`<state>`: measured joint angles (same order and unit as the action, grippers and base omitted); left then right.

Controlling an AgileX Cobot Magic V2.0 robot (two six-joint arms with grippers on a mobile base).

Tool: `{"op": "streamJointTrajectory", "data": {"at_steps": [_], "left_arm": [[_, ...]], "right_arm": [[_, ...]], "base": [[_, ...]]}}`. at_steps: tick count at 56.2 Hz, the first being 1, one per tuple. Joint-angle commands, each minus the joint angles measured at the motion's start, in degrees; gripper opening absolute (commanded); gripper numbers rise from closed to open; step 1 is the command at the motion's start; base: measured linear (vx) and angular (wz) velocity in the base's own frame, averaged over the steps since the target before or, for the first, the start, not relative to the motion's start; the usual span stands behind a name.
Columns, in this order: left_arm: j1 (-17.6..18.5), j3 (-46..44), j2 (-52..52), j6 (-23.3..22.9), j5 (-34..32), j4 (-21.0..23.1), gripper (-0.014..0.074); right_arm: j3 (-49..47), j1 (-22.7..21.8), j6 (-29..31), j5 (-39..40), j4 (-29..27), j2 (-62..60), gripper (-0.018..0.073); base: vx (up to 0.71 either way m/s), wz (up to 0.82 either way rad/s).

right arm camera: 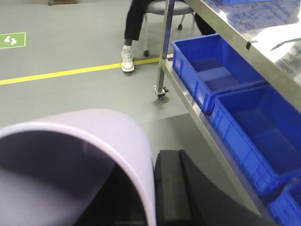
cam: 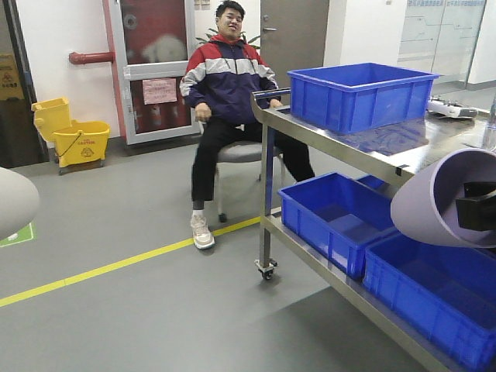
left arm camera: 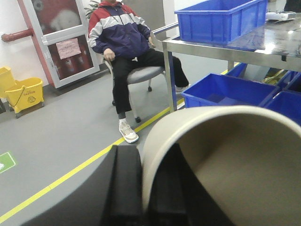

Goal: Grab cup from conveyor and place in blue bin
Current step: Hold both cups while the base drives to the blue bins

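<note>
My left gripper point(left arm camera: 146, 157) is shut on the rim wall of a beige cup point(left arm camera: 225, 155), with one black finger inside and one outside. The cup's side shows at the left edge of the exterior view point(cam: 14, 201). My right gripper point(right arm camera: 150, 176) is shut the same way on the wall of a lavender cup point(right arm camera: 94, 127). That cup shows at the right of the exterior view point(cam: 430, 205), with a black finger point(cam: 474, 208) inside its mouth. Both cups are held in the air above the grey floor. The conveyor and the large blue bin are out of view.
A steel shelving cart point(cam: 341, 147) stands at the right with smaller blue bins on top point(cam: 358, 94) and on its lower shelf point(cam: 337, 217). A man point(cam: 225, 85) sits on a chair beside it. A yellow mop bucket point(cam: 74, 136) stands at the far left. A yellow line point(cam: 116, 267) crosses the floor.
</note>
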<state>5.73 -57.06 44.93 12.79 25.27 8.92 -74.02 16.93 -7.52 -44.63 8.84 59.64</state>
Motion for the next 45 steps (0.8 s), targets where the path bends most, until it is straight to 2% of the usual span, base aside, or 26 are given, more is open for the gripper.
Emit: {"op": "streamJointTrajectory", "data": {"at_steps": [1,23,45], "left_arm": [[0.13,-1.69,-0.3,-0.18,-5.6,0.63,-0.0006],[0.13,-1.69,-0.3,-0.18,-5.6,0.63,-0.0006],[0.13,-1.69,-0.3,-0.18,-5.6,0.63,-0.0006]], "right_arm": [[-1.79,-0.11,0.15,4.81,1.09,-0.87,-0.0009],[-1.79,-0.11,0.15,4.81,1.09,-0.87,-0.0009],[-1.79,-0.11,0.15,4.81,1.09,-0.87,-0.0009]], "base": [[0.35,-0.02],[0.35,-0.23],[0.35,-0.62]]}}
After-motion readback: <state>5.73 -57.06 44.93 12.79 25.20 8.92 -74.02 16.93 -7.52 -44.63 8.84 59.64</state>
